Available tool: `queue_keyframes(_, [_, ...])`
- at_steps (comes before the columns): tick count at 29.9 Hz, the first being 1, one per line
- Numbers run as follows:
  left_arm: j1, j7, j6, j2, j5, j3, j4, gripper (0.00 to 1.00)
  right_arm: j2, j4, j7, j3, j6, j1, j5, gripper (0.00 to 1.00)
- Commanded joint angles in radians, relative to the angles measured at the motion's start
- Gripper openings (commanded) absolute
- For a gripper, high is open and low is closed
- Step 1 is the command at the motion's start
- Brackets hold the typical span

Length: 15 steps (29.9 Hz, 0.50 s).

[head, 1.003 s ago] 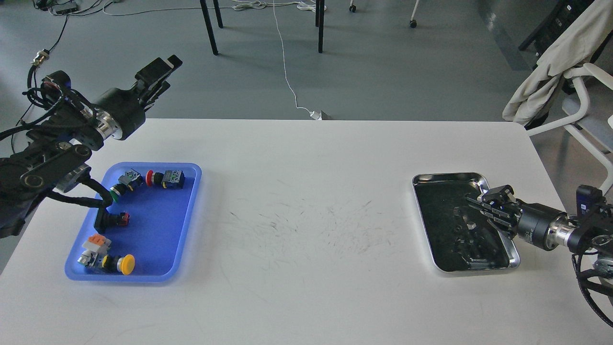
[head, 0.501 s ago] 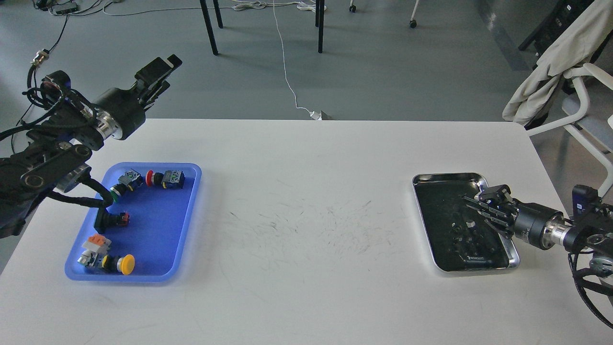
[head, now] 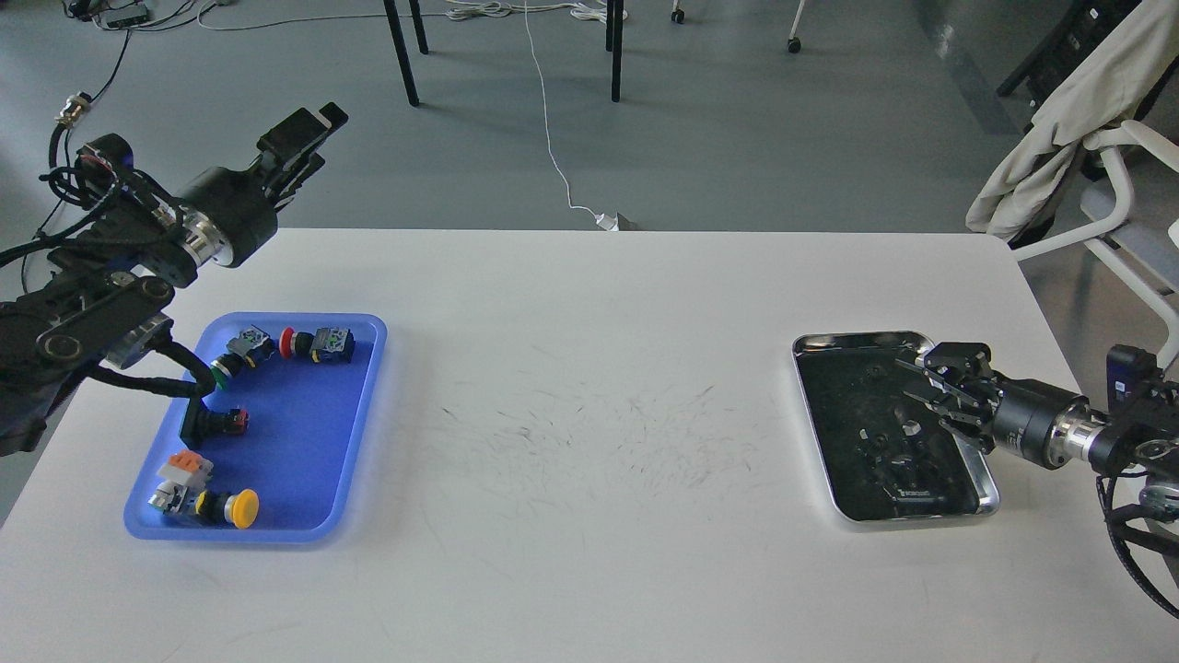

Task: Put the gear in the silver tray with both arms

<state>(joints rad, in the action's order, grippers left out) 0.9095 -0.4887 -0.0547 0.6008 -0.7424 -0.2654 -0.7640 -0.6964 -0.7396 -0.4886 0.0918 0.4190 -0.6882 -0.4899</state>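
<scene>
The silver tray [head: 811,348] lies on the right of the white table. Small dark shapes and one pale spot show on its dark bottom; I cannot tell what they are, or whether any is the gear. My right gripper [head: 914,379] hovers over the tray's right half, its fingers a little apart and holding nothing. My left gripper [head: 311,143] is raised beyond the table's far left edge, above and behind the blue tray, with its fingers apart and empty.
A blue plastic tray [head: 368,368] at the left holds several push-button switches, among them a yellow one [head: 243,508] and a red one [head: 288,342]. A chair draped with cloth [head: 1068,110] stands at the far right. Table legs and cables are on the floor behind.
My right gripper has drawn back a little to the right and toward the tray's far side, still over the tray. The left arm has barely moved.
</scene>
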Motion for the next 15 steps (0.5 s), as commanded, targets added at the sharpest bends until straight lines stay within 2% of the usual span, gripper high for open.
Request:
queue_keyframes(1, [-0.003, 0.000, -0.001, 0.004, 0.000, 0.000, 0.000, 0.87, -0.037, -0.004, 0.000, 0.061, 0.003, -0.005, 0.005, 0.74])
queue_keyframes(5, [-0.011, 0.000, 0.001, 0.004, 0.000, 0.000, 0.000, 0.87, -0.074, -0.007, 0.000, 0.123, 0.004, -0.008, 0.007, 0.81])
queue_keyframes(9, [-0.018, 0.000, -0.001, 0.004, 0.000, 0.000, 0.002, 0.87, -0.135, -0.010, 0.000, 0.216, 0.012, -0.024, 0.008, 0.92])
queue_keyframes(15, [-0.018, 0.000, -0.001, 0.004, 0.000, -0.001, 0.002, 0.87, -0.215, -0.014, 0.000, 0.333, 0.069, -0.030, 0.080, 0.93])
